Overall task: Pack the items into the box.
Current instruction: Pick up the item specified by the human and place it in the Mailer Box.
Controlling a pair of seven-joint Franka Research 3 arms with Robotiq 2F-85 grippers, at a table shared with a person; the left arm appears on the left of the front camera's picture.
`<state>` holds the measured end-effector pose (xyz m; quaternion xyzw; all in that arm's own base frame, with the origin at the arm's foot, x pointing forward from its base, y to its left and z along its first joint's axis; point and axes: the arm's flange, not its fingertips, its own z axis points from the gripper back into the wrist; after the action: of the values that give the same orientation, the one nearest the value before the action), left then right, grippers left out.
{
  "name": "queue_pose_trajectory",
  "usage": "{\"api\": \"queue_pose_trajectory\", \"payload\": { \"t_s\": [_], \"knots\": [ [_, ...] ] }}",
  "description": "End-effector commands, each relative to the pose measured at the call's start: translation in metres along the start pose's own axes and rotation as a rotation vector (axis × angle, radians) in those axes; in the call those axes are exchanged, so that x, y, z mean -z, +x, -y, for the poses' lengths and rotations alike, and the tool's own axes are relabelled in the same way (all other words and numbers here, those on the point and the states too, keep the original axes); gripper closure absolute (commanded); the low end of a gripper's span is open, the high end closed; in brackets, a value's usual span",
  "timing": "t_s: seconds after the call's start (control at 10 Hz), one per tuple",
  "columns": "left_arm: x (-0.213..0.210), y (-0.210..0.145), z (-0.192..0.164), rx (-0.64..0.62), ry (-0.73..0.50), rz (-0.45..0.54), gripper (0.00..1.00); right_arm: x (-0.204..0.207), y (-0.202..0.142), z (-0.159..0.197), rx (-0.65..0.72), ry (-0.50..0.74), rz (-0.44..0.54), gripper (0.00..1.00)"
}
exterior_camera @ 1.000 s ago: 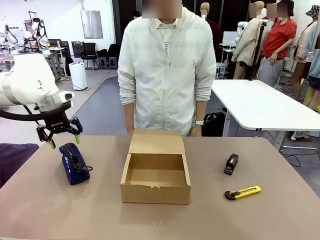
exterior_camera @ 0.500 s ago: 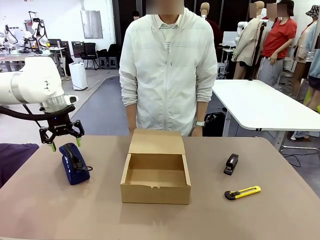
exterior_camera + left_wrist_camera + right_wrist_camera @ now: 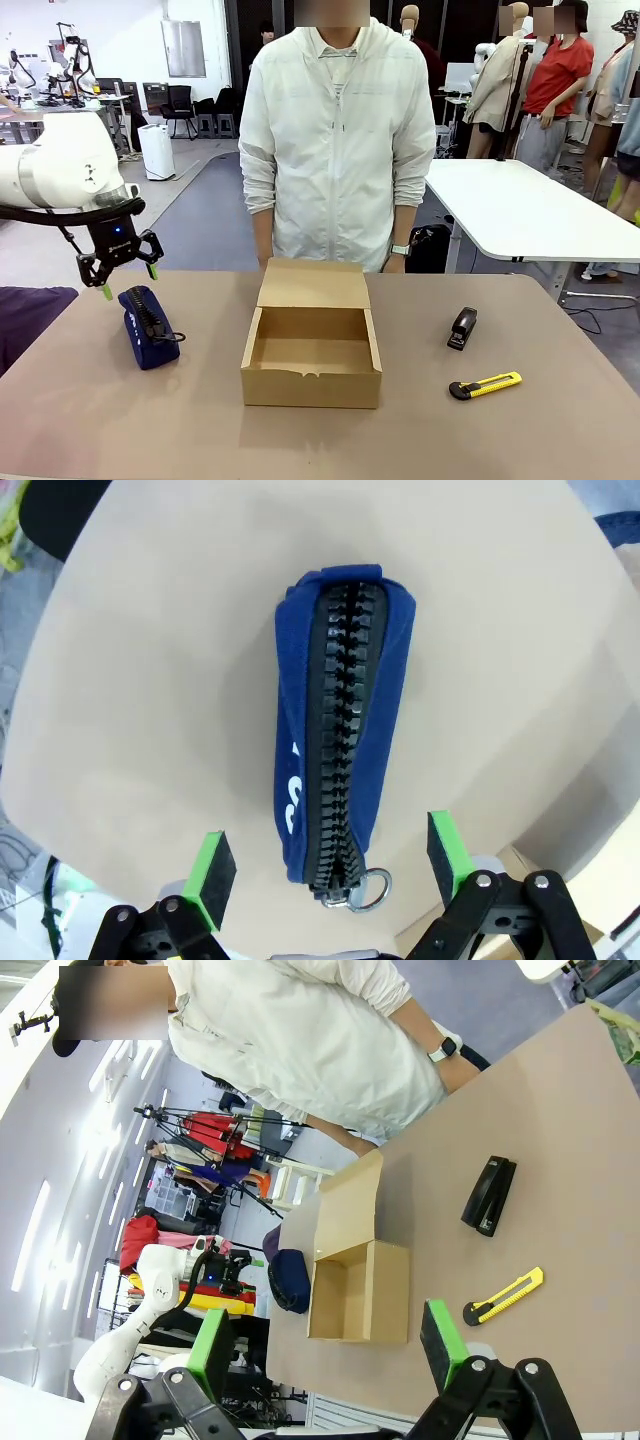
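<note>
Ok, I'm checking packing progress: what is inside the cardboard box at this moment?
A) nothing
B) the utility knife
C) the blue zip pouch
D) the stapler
A: the box stands open with a bare interior, while the blue pouch, the stapler and the utility knife all lie outside it.

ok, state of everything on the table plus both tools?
box: lid flap open, empty inside.
blue pouch: zipped shut, not gripped.
stapler: closed, lying flat.
utility knife: lying flat, blade too small to tell.
left tool: open, empty, above the pouch.
right tool: open, empty.
</note>
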<state>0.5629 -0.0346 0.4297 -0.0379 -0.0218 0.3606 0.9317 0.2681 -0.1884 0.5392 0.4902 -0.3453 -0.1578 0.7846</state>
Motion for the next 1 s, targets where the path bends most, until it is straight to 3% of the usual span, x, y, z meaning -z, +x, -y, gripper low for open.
{"api": "queue_pose_trajectory", "payload": {
  "t_s": [0.0,0.1,0.6,0.9],
  "knots": [
    [0.005,-0.001,-0.007,0.013,0.049,-0.027,0.0,0.002,0.003,-0.001,-0.022,0.029,0.016,0.0],
    [0.0,0.0,0.0,0.0,0.0,0.0,0.0,0.002,0.003,-0.001,-0.022,0.029,0.016,0.0],
    [0.048,0.001,-0.001,0.111,-0.048,-0.089,0.0,0.002,0.003,-0.001,-0.022,0.029,0.016,0.0],
    [0.077,0.006,0.002,0.09,0.021,-0.15,0.0,0.002,0.003,-0.001,-0.022,0.029,0.016,0.0]
  ]
}}
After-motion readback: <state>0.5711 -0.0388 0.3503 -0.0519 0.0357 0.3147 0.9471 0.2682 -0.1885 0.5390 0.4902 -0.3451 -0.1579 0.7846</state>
